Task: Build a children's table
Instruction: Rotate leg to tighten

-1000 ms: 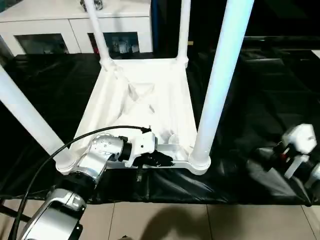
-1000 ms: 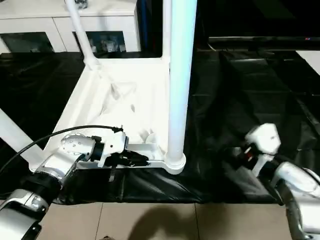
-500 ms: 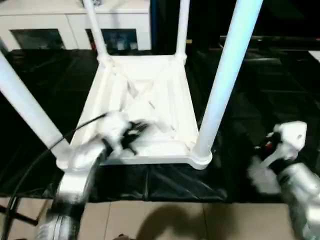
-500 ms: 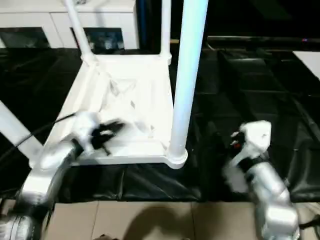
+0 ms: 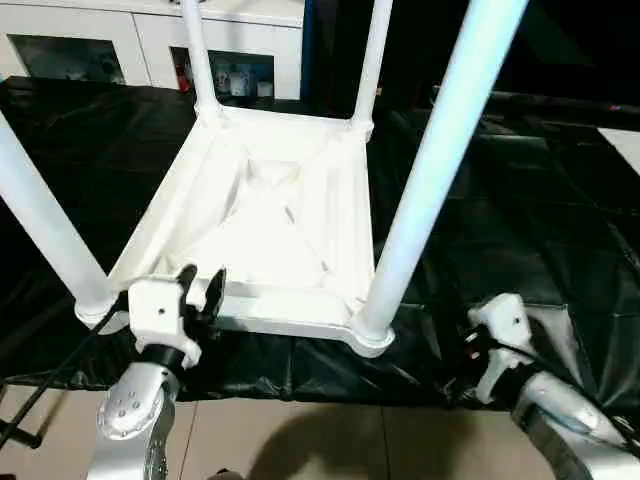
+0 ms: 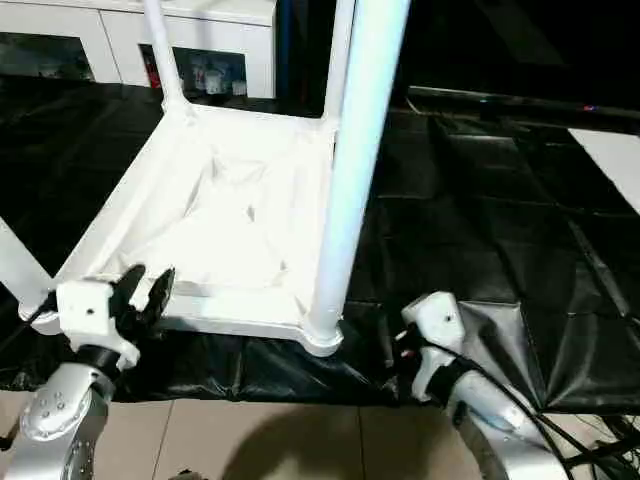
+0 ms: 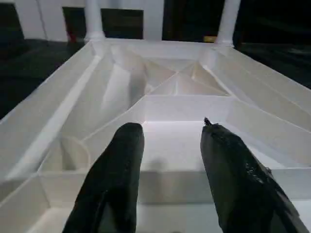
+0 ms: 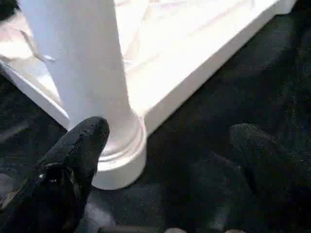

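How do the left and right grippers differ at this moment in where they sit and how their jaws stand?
The left gripper sits at the near edge of the upturned tabletop, pointing over its ribbed underside; the right gripper sits lower, off the tabletop beside the near right leg, over the black cover. The left's jaws stand partly apart, the right's far wider. Both hold nothing.
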You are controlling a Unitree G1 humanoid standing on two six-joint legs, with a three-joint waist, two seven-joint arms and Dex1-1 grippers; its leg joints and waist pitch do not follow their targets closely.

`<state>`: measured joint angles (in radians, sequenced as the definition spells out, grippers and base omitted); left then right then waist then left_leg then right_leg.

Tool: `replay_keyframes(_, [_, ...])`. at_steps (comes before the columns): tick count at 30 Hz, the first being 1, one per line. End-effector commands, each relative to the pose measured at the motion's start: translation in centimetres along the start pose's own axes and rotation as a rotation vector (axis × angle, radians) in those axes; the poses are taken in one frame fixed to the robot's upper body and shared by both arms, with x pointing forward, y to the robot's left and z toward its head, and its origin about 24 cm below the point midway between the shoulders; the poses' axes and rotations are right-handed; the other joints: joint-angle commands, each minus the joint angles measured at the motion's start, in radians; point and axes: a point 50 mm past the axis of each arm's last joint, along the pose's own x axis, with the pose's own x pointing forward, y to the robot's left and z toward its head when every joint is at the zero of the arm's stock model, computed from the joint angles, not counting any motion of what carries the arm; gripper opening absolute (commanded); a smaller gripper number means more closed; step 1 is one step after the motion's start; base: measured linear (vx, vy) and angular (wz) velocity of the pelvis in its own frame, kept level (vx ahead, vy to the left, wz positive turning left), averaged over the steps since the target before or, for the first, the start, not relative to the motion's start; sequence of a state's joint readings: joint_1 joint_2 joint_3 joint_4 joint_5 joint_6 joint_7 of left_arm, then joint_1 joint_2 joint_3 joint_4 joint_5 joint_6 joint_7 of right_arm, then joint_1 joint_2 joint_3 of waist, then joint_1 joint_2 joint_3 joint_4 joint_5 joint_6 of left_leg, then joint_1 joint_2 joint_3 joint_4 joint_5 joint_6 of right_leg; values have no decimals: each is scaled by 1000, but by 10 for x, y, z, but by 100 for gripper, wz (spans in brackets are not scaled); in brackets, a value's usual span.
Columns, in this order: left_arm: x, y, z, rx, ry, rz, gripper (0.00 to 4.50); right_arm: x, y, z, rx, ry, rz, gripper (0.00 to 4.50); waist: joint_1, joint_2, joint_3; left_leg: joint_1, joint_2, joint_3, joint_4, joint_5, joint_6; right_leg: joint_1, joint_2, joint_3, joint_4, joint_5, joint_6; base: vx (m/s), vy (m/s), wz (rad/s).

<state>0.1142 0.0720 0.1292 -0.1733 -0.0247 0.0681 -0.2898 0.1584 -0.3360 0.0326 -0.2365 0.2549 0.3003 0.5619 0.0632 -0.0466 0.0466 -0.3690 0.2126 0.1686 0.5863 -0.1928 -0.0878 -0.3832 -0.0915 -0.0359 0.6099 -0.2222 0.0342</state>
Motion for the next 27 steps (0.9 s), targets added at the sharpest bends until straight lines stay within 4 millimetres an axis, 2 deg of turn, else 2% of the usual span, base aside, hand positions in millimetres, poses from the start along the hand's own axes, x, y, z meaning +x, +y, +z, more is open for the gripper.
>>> replay_keyframes(1, [-2,0,3,31,11,-6,212,-6,-15,4,-15,-19,-72,450,5,14,-40,3,16,-1,-82,-269,3,25,-22,28,-84,-150,-105,0,0,0])
replay_keyframes(2, [-2,1,3,33,16,-13,212,-9,-16,7,-9,-44,-56,450,6,19,-42,4,14,-1,-81,-278,0,27,-21,28,-83,-132,-111,0,0,0])
replay_keyframes(3, [-2,1,3,33,16,-13,212,-9,-16,7,-9,-44,-56,450,7,15,-42,4,14,-3,-80,-278,3,28,-21,28,-79,-125,-111,0,0,0])
replay_keyframes(4, [-3,1,4,29,26,-24,212,-18,-13,9,-39,-39,47,450,11,28,-43,2,11,-5,-79,-257,9,31,-22,29,-74,-96,-118,0,0,0])
replay_keyframes(6, [-5,2,5,1,35,-61,212,-33,-9,13,-43,-32,163,450,18,33,-44,3,13,-1,-72,-248,35,35,-21,30,-75,-42,-131,0,0,0])
replay_keyframes(8, [-7,4,6,10,34,-76,212,-37,-8,14,-45,-27,189,450,27,32,-44,1,11,-1,-72,-244,55,36,-23,29,-77,-60,-135,0,0,0])
replay_keyframes(9, [-9,6,5,17,41,-82,212,-40,-8,16,-50,-21,209,450,30,40,-44,1,12,-2,-74,-247,55,35,-24,28,-77,-75,-135,0,0,0])
replay_keyframes(10, [-10,8,5,21,46,-84,212,-41,-8,17,-55,-17,221,450,29,35,-43,-2,12,-2,-75,-253,55,35,-24,27,-80,-110,-129,0,0,0])
replay_keyframes(11, [-13,11,5,20,51,-79,212,-43,-8,17,-59,-9,233,450,29,36,-42,-1,12,-2,-76,-262,52,34,-24,27,-82,-136,-126,0,0,0])
replay_keyframes(12, [-16,14,5,27,63,-69,212,-44,-9,18,-70,-2,242,450,28,36,-41,2,13,-2,-79,-288,43,30,-24,27,-88,-203,-122,0,0,0])
replay_keyframes(13, [-22,17,6,36,74,-50,212,-42,-11,19,-81,3,232,450,26,28,-41,0,14,-3,-79,-291,40,31,-25,27,-88,-223,-118,0,0,0])
replay_keyframes(14, [-22,17,6,37,75,-48,212,-42,-11,19,-82,2,229,450,26,34,-39,-1,14,-4,-82,-298,38,29,-25,26,-89,-242,-115,0,0,0])
replay_keyframes(15, [-23,17,6,39,78,-43,212,-41,-11,19,-82,1,225,450,25,31,-39,2,14,-3,-82,-307,36,26,-24,26,-92,-261,-111,0,0,0])
replay_keyframes(16, [-25,16,6,35,84,-31,212,-36,-11,15,-66,29,191,450,26,21,-40,6,14,-2,-81,-303,32,22,-24,29,-94,-278,-105,0,0,0])
replay_keyframes(17, [-26,17,6,34,89,-13,212,-33,-10,14,-63,27,186,450,26,21,-40,6,14,-2,-81,-303,32,22,-24,29,-94,-278,-105,0,0,0])
replay_keyframes(18, [-26,18,5,33,95,7,212,-32,-8,13,-61,22,186,450,23,27,-43,-12,11,-1,-72,-156,52,16,-15,27,-83,-99,-136,0,0,0])
replay_keyframes(19, [-27,17,5,24,95,12,212,-30,-7,13,-62,17,190,450,23,27,-49,-18,7,2,-62,-58,78,12,-8,24,-76,17,-158,0,0,0])
replay_keyframes(20, [-27,17,5,19,91,20,212,-28,-4,13,-59,8,200,450,24,22,-68,-28,-6,6,-31,201,153,-2,9,10,-46,322,-222,0,0,0])
replay_keyframes(21, [-28,17,6,18,87,22,212,-27,-2,14,-57,4,206,450,28,17,-98,-42,-31,10,12,511,241,-25,35,-10,-18,673,-276,0,0,0])
replay_keyframes(22, [-28,17,5,7,95,41,212,-25,0,15,-58,-5,222,450,29,14,-111,-55,-48,8,27,617,283,-31,45,-20,-10,806,-291,-82,-9,-1])
replay_keyframes(23, [-29,18,4,1,102,54,212,-24,1,16,-60,-11,234,450,30,14,-120,-67,-61,7,36,663,307,-36,52,-25,-4,893,-300,-82,-9,-1])
replay_keyframes(24, [-31,21,1,10,120,99,212,-23,3,18,-59,-19,257,450,29,15,-103,-89,-50,15,26,313,320,-69,17,-34,-64,557,-315,-148,13,1])
replay_keyframes(25, [-31,22,1,13,125,109,212,-23,3,19,-57,-21,262,450,28,18,-95,-81,-38,17,20,92,299,-70,4,-36,-88,287,-306,-203,55,-2])
replay_keyframes(26, [-32,27,0,26,134,156,230,-22,4,21,-51,-29,282,450,13,20,-66,-46,-18,12,11,-342,191,-78,-10,-59,-131,-350,-214,-203,55,-2])
replay_keyframes(27, [-34,31,0,38,132,210,240,-22,4,22,-46,-34,296,450,-20,39,-24,27,-6,-9,18,-692,43,-117,14,-145,-207,-777,-6,-251,68,-16])
